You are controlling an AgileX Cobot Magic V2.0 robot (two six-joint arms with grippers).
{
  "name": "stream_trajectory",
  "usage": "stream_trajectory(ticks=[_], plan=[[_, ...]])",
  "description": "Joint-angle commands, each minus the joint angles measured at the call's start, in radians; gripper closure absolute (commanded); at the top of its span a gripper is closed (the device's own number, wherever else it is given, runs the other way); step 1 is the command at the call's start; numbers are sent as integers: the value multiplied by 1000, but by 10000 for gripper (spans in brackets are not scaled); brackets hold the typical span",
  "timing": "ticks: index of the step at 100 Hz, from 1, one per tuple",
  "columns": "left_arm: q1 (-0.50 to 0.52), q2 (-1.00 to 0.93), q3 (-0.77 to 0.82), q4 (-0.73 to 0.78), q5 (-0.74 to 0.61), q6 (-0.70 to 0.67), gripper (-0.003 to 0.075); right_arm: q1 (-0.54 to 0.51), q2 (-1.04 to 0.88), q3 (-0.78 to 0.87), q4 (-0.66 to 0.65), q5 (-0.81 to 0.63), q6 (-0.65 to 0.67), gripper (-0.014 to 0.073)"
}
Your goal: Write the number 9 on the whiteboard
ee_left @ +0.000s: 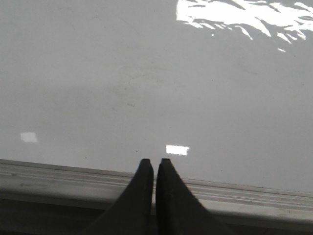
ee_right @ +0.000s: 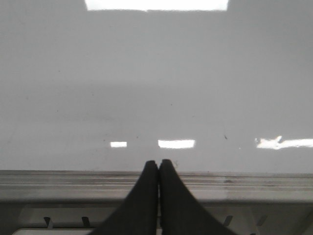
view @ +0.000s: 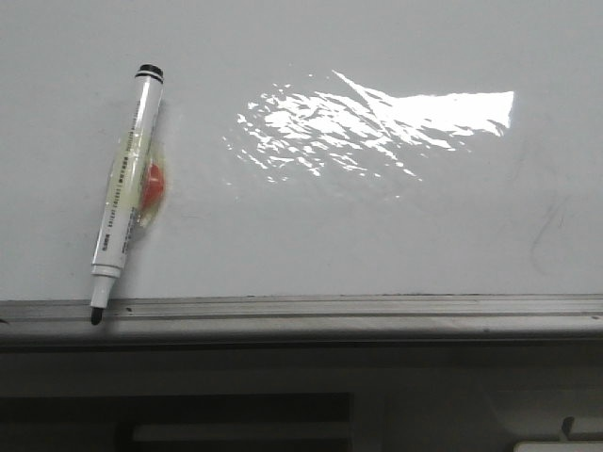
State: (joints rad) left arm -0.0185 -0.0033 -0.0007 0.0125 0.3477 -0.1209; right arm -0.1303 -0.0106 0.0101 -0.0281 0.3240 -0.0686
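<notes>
Lying on the whiteboard at about 9 o'clock in your front view, the marker points its bare tip at the grey edge strip. No 9 is drawn. Your left hand and right hand are both pressed together, empty, over that strip.

Pretty dim and grey overall. Big blown-out glare patch on the glossy whiteboard from overhead lights, with smaller rectangular reflections in both wrist views. The strip below the board edge is dark. Everything's a bit soft and grainy.
</notes>
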Motion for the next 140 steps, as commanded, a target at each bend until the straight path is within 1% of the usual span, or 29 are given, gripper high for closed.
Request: stream_trajectory(ticks=[1,76,86,98,126,140], plan=[[1,-28,19,2,-39,-6,741,-5,-17,30,11,-14,-7,655],[1,-28,19,14,-47,-6,741,-5,-17,30,11,-14,-7,655],[1,-28,19,114,-59,-2,741,-5,-17,30,11,-14,-7,655],[1,-28,19,213,-87,-2,741,-5,-17,30,11,-59,-7,655],[1,-28,19,199,-109,-2,741,-5,-17,30,11,-134,-7,655],[1,-28,19,160,-116,-2,741,-5,-17,30,11,-131,-7,655]])
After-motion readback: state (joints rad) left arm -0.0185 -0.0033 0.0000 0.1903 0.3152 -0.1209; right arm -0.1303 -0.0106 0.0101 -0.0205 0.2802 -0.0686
